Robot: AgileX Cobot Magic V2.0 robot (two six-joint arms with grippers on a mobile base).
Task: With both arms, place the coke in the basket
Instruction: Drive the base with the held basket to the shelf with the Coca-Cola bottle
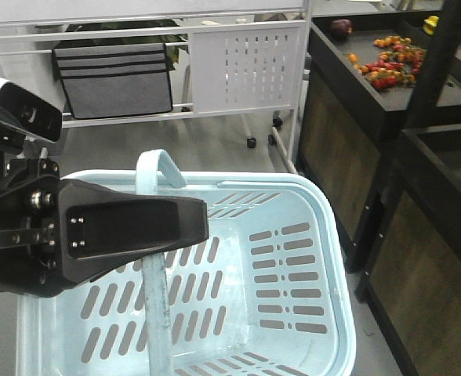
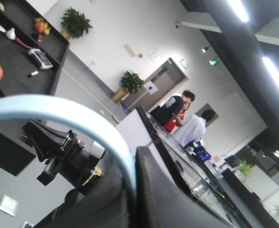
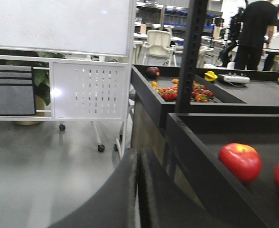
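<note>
The left hand (image 1: 185,227), a wide black wedge with a silver-grey camera block (image 1: 19,110) above it, was closed on the flat pale blue handle (image 1: 158,168) of the basket (image 1: 318,258). In the left wrist view the handle curved in from the left and ran down into the narrow gap between the two dark fingers (image 2: 177,199), which pressed on it from both sides. In the front view the handle stood upright over the middle of the basket, passed behind the wedge and showed again below it, running down towards the near rim.

The right hand (image 3: 138,159) was closed with nothing between its fingers, which met along a thin seam. It pointed towards a black display shelf (image 3: 201,142) carrying a red apple (image 3: 240,161).

The light blue basket was low in front of the robot, its slotted walls and pale floor open to the front camera. It hung from the left hand, clear of the grey floor. The coke showed in none of the three views.

Beyond the basket stood a white perforated cart (image 1: 246,63) with grey fabric pockets (image 1: 117,78). To the right, the black shelving held a heap of small red and orange fruit (image 1: 391,59).
</note>
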